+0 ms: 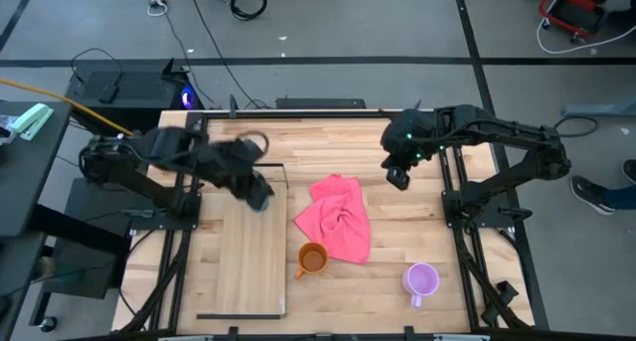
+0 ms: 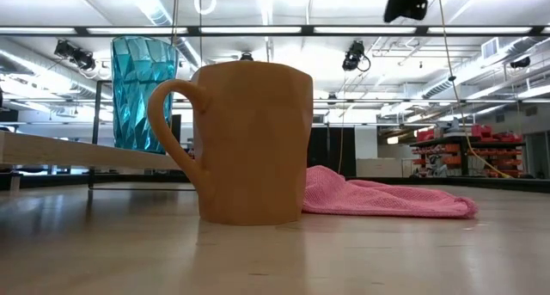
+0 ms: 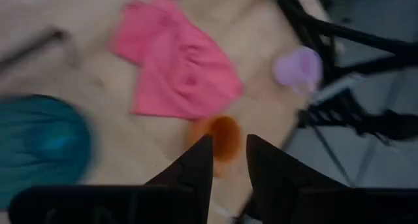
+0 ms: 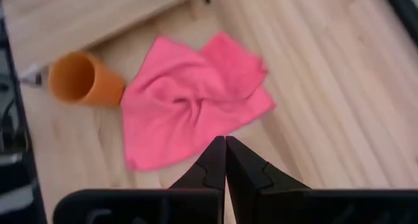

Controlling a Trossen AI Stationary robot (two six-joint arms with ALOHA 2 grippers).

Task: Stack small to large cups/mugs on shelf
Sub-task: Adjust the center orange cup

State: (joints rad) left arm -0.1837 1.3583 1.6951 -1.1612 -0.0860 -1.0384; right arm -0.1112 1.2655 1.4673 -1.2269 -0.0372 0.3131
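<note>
The teal tumbler [image 2: 142, 90] stands upright on the light-wood shelf [image 1: 243, 266], toward its far end; in the left wrist view the tumbler [image 3: 39, 145] shows close beside my fingers. My left gripper [image 1: 260, 194] hangs above the shelf, open, with nothing between its fingers [image 3: 196, 165]. The orange mug [image 1: 312, 258] stands upright on the table just right of the shelf, its handle [image 2: 168, 127] toward the shelf. The purple mug [image 1: 421, 279] stands near the front right. My right gripper [image 1: 397, 177] is shut, high over the table beyond the pink cloth.
A crumpled pink cloth [image 1: 338, 220] lies on the table between the shelf and my right gripper, just behind the orange mug. A thin black wire frame [image 1: 273, 167] marks the shelf's far end. Bare wood lies between the cloth and the purple mug.
</note>
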